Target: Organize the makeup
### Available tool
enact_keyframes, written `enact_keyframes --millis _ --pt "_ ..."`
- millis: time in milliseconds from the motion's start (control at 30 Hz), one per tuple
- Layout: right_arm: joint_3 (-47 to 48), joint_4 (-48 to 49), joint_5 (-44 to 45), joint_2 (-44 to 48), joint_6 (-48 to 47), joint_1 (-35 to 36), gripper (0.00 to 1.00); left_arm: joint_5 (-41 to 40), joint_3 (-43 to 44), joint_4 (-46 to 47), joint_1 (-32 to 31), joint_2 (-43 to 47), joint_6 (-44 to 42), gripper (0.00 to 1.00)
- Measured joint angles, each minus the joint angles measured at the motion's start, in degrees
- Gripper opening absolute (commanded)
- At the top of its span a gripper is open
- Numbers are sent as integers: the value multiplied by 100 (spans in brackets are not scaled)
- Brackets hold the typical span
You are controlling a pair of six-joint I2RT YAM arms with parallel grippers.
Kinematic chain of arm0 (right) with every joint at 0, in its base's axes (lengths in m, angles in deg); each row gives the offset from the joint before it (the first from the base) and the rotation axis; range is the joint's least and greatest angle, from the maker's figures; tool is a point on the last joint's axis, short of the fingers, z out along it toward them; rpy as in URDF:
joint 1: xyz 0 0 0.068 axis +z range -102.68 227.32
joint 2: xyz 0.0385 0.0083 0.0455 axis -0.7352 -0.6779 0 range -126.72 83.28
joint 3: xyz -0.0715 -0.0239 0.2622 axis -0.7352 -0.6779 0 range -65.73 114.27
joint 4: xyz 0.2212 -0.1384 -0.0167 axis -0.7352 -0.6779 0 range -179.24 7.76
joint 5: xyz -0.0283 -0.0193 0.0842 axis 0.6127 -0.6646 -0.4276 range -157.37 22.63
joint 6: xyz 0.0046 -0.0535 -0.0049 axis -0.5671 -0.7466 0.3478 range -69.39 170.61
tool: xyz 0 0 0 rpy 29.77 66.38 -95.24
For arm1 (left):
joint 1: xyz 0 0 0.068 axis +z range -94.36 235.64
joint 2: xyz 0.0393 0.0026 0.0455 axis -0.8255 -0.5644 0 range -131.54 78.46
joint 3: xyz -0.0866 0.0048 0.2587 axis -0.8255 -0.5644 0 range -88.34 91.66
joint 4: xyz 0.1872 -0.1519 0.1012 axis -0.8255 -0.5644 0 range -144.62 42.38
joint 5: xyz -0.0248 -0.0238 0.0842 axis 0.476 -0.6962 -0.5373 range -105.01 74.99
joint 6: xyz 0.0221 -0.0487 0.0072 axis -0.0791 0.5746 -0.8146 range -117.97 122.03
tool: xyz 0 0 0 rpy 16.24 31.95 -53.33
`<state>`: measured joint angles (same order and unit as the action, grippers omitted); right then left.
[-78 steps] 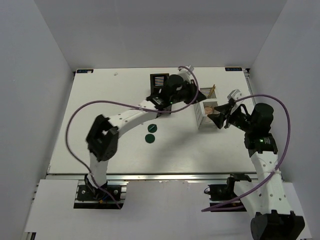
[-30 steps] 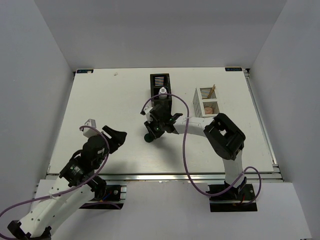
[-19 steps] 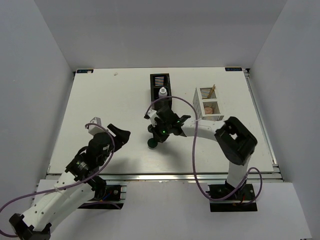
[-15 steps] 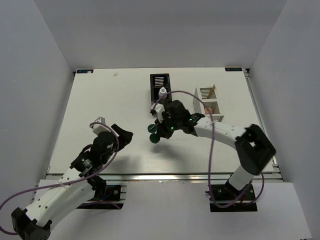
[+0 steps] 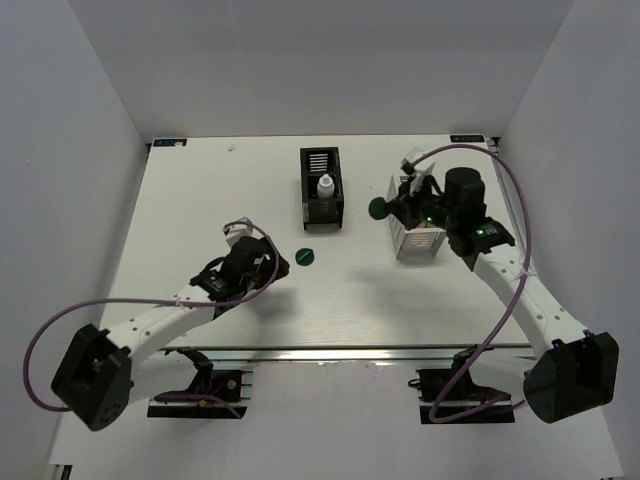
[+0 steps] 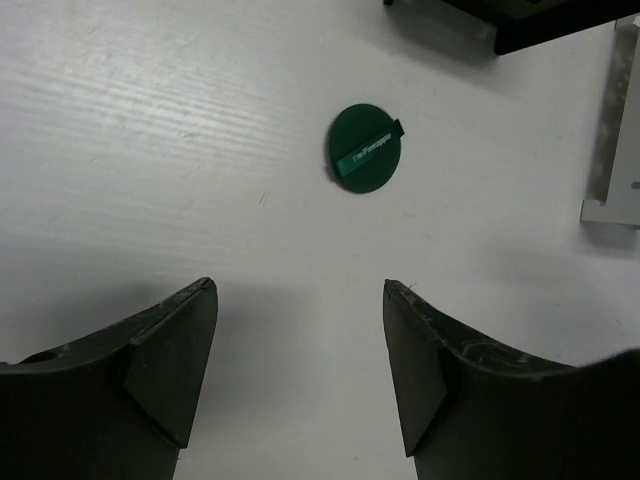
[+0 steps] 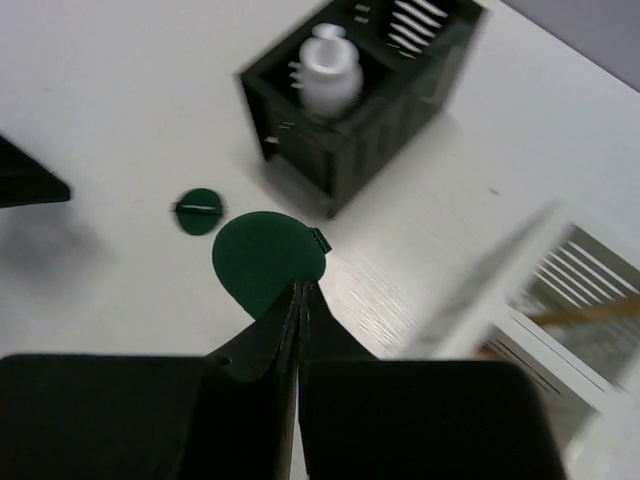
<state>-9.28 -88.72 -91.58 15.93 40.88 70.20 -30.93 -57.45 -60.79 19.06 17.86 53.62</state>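
the right gripper [image 7: 300, 292] is pinched shut on the rim of a green disc [image 7: 268, 260], held up just left of the white box [image 5: 414, 244], so the drop lies rightward; the left gripper [image 6: 300, 370], open, faces the second disc [image 6: 366, 160] well left of that box

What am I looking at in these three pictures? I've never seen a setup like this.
This is a robot with a left arm and a right arm bolted to the near edge of a white table. Each arm ends in a two-finger gripper. One picture looks down from above. The other two come from a camera on each wrist.

On the table stand a black slotted organizer holding a small white bottle, and a white slotted organizer. A dark green disc lies flat.

The left gripper is open, just short of that disc. The right gripper is shut on a second green disc, pinching its edge.
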Motion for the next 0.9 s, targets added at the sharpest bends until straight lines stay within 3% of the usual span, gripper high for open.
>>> enact_keyframes --millis 200,333,900 --pt "-20 -295 428 111 -149 -1128 0 302 807 286 129 -1290 -518 77" --pt "-170 -501 686 127 -323 -1491 0 446 1130 413 210 -1775 -800 76" --pt "-562 -636 1508 -396 -741 -1681 0 763 1451 592 352 -2533 -1143 77"
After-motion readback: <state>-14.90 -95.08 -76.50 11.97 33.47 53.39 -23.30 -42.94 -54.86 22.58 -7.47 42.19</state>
